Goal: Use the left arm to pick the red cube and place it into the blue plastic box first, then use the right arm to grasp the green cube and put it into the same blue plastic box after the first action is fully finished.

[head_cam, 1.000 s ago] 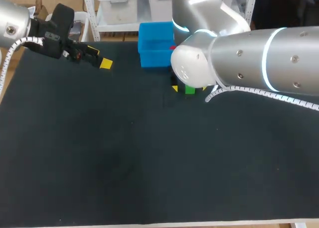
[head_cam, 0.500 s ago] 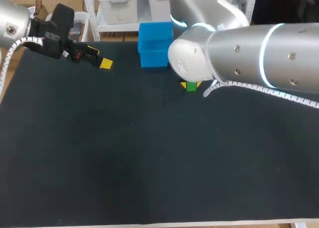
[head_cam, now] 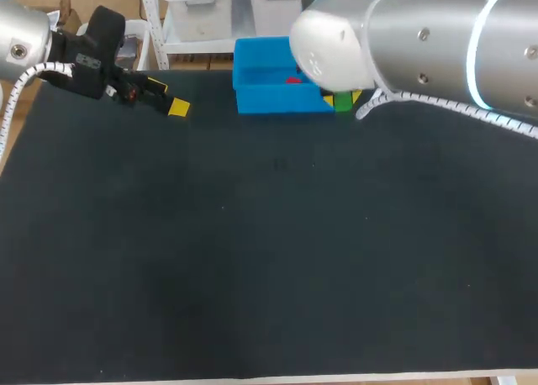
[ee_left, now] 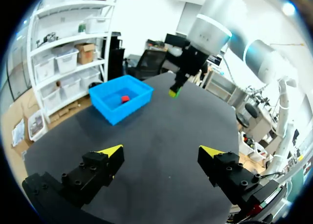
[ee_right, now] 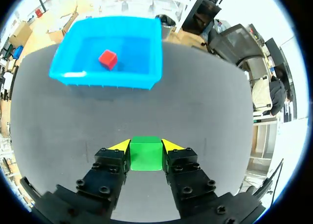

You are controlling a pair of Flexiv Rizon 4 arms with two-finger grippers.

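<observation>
Since one second ago, we have lifted the green cube (ee_right: pixel 145 158) off the table (head_cam: pixel 252 259) and brought it near the blue plastic box (ee_right: pixel 146 75). Our right gripper (ee_right: pixel 145 145) holds it firmly between both fingers. The red cube (ee_right: pixel 108 59) lies inside the box. Our left gripper (ee_left: pixel 160 153) stands wide, well apart.

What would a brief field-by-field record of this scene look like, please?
red cube: lying inside the blue box
green cube: clamped between the right gripper's fingers, outside the box
right gripper: shut on the green cube, box ahead of it
left gripper: open, empty, over the table, apart from the box
stage: red cube placed; green cube not yet in the box
</observation>
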